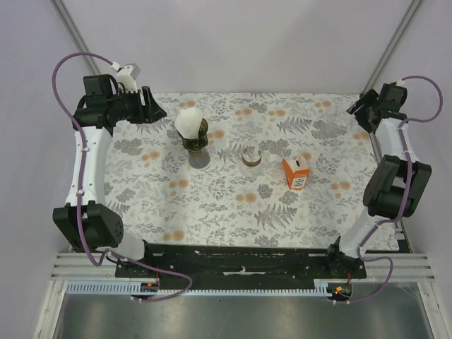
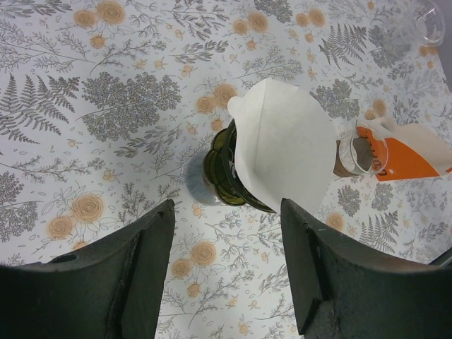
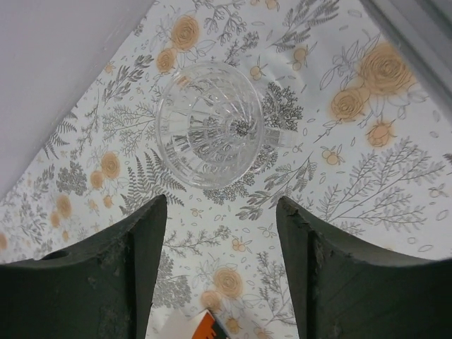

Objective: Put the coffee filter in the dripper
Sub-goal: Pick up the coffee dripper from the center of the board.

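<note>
Two arms stand pulled back to the far corners of the flowered tabletop (image 1: 233,212), and neither one holds anything. The left gripper (image 2: 226,206) hangs over the far left part of the cloth with its jaws spread wide and nothing held between them. The right gripper (image 3: 219,201) is up in the far right corner, its jaws parted just as wide and empty.

The coffee filter (image 2: 282,152), a white paper cone, sits in the mouth of a dark green dripper (image 2: 220,166) toward the far left of the tabletop, just ahead of the left jaws. The paper is not seated square. It leans to one side, and most of it stands up above the rim.

A clear ribbed glass cone (image 3: 210,134) rests on the cloth in the far right corner, directly under the right wrist camera and apart from the fingers. Near the middle stands a small clear cup (image 1: 251,155) with something brown in it. To its right an orange box (image 1: 296,173) stands upright, close to the cup without touching it.
</note>
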Controlling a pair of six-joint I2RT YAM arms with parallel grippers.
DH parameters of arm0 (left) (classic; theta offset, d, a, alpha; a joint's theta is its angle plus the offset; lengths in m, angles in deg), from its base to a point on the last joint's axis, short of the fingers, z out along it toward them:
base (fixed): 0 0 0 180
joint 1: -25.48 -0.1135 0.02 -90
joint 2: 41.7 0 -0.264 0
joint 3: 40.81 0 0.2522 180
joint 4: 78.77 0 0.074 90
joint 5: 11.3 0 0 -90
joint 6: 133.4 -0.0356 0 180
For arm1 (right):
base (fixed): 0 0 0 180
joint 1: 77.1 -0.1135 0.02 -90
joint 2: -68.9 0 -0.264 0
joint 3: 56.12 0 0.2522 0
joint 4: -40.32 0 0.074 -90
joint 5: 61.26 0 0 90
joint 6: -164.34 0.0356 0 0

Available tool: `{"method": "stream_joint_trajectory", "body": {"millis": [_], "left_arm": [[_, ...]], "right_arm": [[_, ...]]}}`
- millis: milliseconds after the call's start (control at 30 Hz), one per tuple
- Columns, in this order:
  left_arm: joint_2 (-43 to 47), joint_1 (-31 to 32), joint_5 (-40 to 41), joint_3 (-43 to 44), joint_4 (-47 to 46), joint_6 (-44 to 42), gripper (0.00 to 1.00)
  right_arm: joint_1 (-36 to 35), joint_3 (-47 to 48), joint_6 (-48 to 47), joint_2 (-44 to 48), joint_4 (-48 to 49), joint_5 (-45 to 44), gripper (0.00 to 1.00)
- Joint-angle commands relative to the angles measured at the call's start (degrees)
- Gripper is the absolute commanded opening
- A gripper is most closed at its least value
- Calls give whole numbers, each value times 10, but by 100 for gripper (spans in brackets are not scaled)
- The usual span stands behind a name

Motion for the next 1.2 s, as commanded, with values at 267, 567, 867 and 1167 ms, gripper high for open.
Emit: {"method": "stream_joint_trajectory", "body": {"millis": [267,567,867,1167], "left_arm": [[-2,-4,-13,4,-11,10,68],[-10,-4,-18,10,-10,11,68],[-7,-4,-21,9,-10,11,68],[-4,-4,-21,10,-10,10,68]], "right_arm": [[21,25,172,-105,48,18,60],[2,33,186,-116,47,40,54],[-33,50,223,-149,44,28,55],[-40,62,223,-165,34,-6,54]]}}
